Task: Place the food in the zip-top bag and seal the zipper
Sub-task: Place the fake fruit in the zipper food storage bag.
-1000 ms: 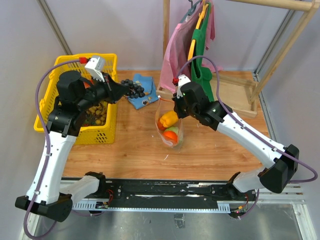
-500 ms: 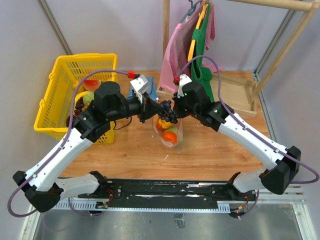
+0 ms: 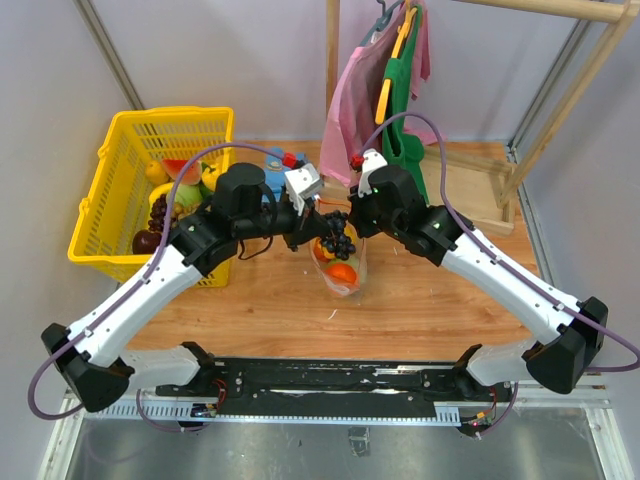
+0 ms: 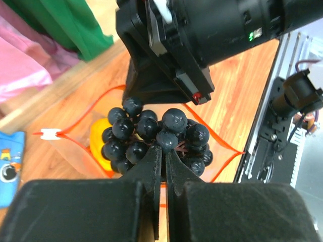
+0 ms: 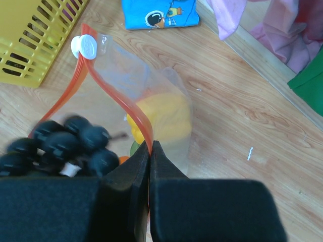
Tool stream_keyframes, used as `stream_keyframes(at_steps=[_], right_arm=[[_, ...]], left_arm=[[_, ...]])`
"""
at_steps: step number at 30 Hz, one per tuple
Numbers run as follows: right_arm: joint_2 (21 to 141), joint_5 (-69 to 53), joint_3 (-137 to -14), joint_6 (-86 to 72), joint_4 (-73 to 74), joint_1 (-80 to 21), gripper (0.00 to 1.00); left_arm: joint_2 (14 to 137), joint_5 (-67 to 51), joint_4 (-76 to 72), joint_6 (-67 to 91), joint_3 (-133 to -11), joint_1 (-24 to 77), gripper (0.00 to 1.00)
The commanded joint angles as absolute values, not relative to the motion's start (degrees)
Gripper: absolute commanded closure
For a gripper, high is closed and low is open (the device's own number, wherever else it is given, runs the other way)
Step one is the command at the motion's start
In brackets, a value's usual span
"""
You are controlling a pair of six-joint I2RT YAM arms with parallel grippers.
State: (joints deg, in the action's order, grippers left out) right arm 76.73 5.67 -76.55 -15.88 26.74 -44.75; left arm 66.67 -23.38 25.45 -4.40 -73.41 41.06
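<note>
Tabletop [image 3: 430, 300] of orange-brown wood stretches beyond the two arm bases, and both arms reach inward to meet over its middle. There a clear zip-top plastic bag [image 3: 350, 283] lies with its closed bottom toward the bases and its mouth lifted. An orange toy fruit [image 3: 341, 272] and a yellow toy fruit [image 5: 162, 117] sit inside it, the yellow one nearer the mouth.

The right end effector [image 5: 150, 147] is closed, its fingers pinched on the red zipper strip [image 5: 108, 93] at one lip of the bag, so the mouth gapes into a loop. A white slider [image 5: 84, 46] sits at the strip's far end.

The left end effector [image 4: 162, 154] is also closed, clamped on the stem of a bunch of dark purple toy grapes [image 4: 151, 132]. The bunch hangs right at the open mouth, ringed by the red strip in the left wrist view, just above the yellow fruit. Whether it is inside the rim cannot be told.

Farther left stands a yellow plastic basket [image 3: 105, 215] holding more toy fruits. Behind the left arm a blue cloth [image 5: 159, 12] lies flat on the wood. At the back, a pink garment [image 3: 352, 95] and a green garment [image 3: 405, 110] hang from a wooden rack [image 3: 480, 190].
</note>
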Motion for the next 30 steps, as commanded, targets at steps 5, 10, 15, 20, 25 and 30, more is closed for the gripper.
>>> stream_keyframes(at_steps=[5,10,15,20,25,30], right_arm=[[75.3,5.5,-76.1,-16.3,24.5,-44.1,0.99],[75.1,5.3,-75.8,-16.3,24.4,-44.1,0.99],[75.1,5.3,-75.9,-16.4,24.4,-44.1,0.99],[75.1,5.5,-75.8,-16.4,24.3,-44.1,0.99],[75.3,5.8,-75.9,-16.4,24.3,-44.1,0.99],[75.5,7.1,-75.7,-16.9,24.7,-44.1,0.99]], left_arm=[[71.3,-25.4,27.4,-6.2,-73.6,44.4,1.0],[73.2,-24.8,26.3,-5.5,-73.3,44.8,0.91],[74.3,-24.6,25.3,-4.9,-73.0,45.3,0.69],[73.7,-23.2,24.9,-5.0,-72.7,45.4,0.52],[71.4,-18.7,23.9,-3.8,-72.5,45.5,0.42],[69.3,-10.6,25.3,0.0,-74.0,45.4,0.38]])
